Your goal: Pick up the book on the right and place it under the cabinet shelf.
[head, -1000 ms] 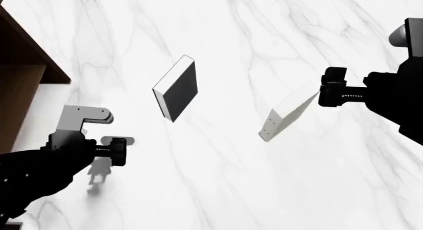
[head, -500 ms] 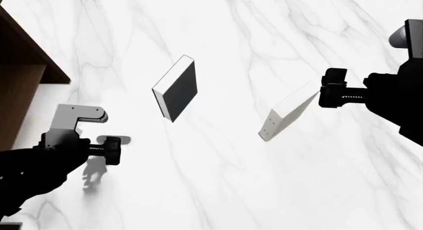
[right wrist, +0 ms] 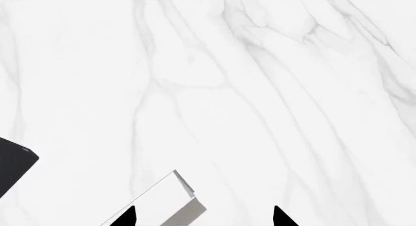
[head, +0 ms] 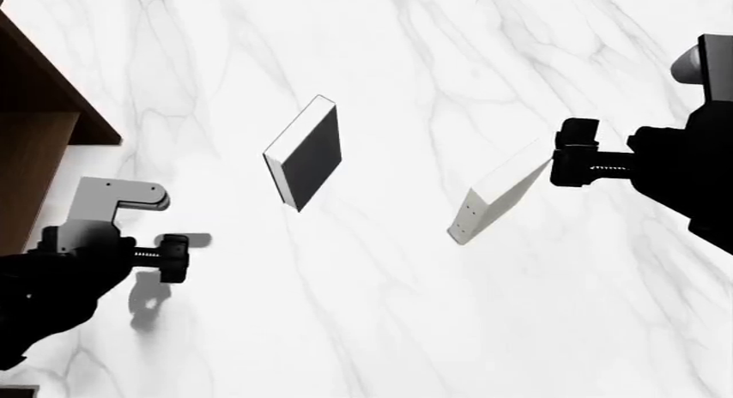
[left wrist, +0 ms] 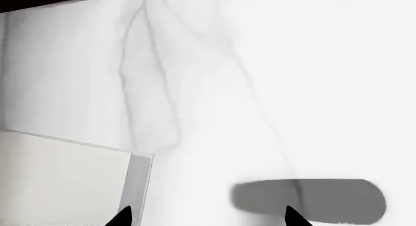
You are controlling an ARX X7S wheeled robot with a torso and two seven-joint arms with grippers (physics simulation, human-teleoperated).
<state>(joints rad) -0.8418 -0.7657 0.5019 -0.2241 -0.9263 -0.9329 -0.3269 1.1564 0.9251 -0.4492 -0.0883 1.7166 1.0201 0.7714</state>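
Right gripper at the book, not clearly holding it.
The book (head: 495, 196) stands tilted on the marble worktop (head: 378, 312), right of the black-covered book (head: 307, 153). Right gripper (head: 561, 162) sits at its far-right end; fingers (right wrist: 281, 217) spread, 1 tip by the book's edge, contact unclear. Left gripper (head: 174, 257) hovers near-left, fingers spread, beside the 3rd, pale book (head: 109, 201). Cabinet shelf (head: 34, 115) is far left.
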